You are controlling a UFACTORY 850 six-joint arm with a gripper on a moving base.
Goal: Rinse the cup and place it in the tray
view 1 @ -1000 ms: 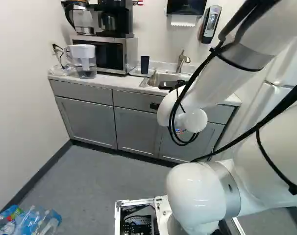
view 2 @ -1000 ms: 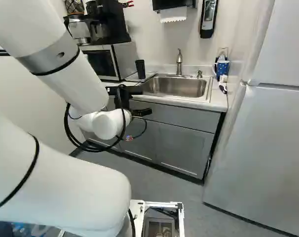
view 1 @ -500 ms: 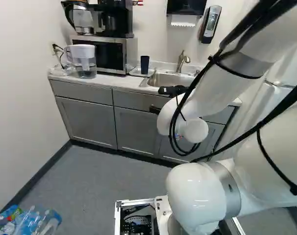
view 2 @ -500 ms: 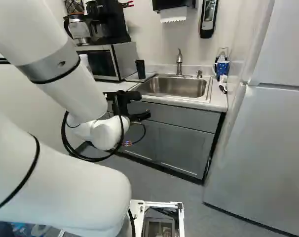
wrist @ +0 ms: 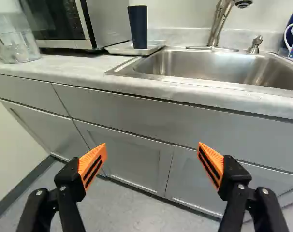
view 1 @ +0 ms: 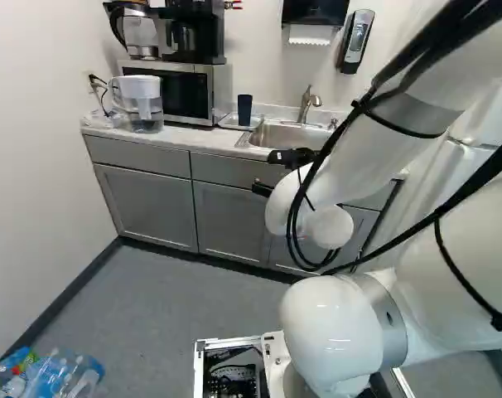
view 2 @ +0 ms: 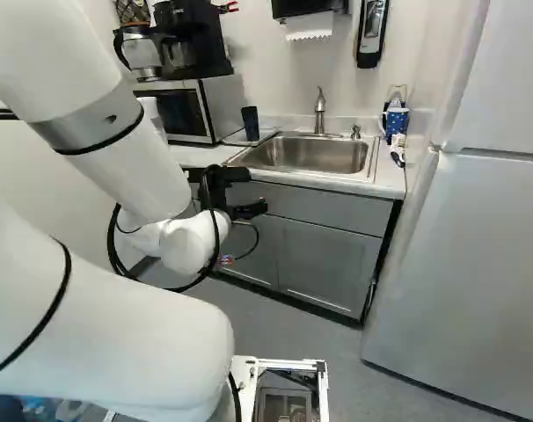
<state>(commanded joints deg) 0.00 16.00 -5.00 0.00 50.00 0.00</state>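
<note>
Surveying the scene by size, gray base cabinets (view 1: 156, 207) are seen to span the wall, topped by a pale countertop (wrist: 64, 67). The white arm (view 1: 330, 332) is extended toward them. On the counter, a microwave (wrist: 108, 21) is placed at one side of the tray and a stainless steel sink (view 2: 319, 156) at the other; no stream is seen under the faucet (view 2: 319, 114).

The black two-finger gripper (wrist: 151, 166) is held before the cabinet fronts, near the counter's edge. Its orange pads (wrist: 91, 165) are spread wide; nothing is gripped, and only cabinet doors and floor are viewed between them.

The white tray (wrist: 120, 50) is located beside the sink. On it the dark blue cup (wrist: 138, 26) is stood upright, well apart from the gripper.

Status: placement is judged complete. Rinsing cannot be confirmed, since wetness is not discernible. If the rinse is taken as done, only withdrawal of the arm is left; if not, the cup must be picked up, rinsed at the sink and returned.
</note>
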